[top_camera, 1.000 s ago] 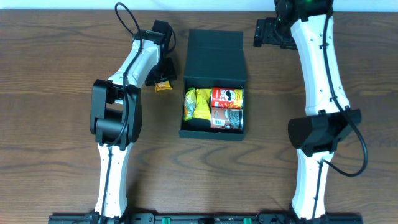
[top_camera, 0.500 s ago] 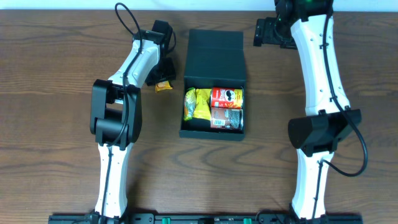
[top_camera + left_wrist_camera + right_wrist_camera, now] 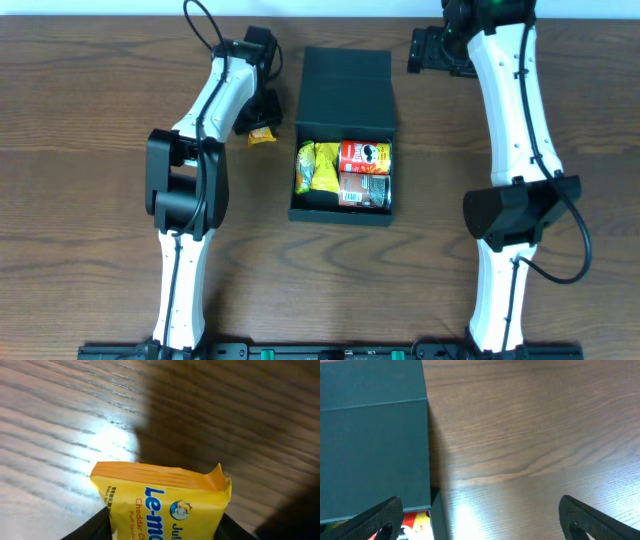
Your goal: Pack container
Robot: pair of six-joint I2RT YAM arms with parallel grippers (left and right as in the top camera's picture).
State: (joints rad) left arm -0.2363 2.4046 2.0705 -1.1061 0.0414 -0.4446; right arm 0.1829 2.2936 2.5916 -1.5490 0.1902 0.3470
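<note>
The container (image 3: 343,95) is a dark teal-black box lying open mid-table, its flap lid folded back. Inside are a yellow snack bag (image 3: 318,168), a red can (image 3: 365,154) and a dark can (image 3: 365,188). To its left, my left gripper (image 3: 259,126) is shut on a small yellow-orange cheddar puff packet (image 3: 262,137). In the left wrist view, black fingers (image 3: 97,527) press both sides of the packet (image 3: 165,495) just over the wood. My right gripper (image 3: 438,50) stands open near the lid's far right corner, nothing between its fingers (image 3: 382,516). The lid (image 3: 370,435) fills that view's left.
Both arms' white links run down either side of the box toward the front edge. The wooden table (image 3: 90,200) spreads left and right of the arms. The far table edge (image 3: 330,17) lies close behind the lid.
The left gripper has narrowed onto the yellow packet and shifted slightly toward the far edge with it. The right arm has not moved.
</note>
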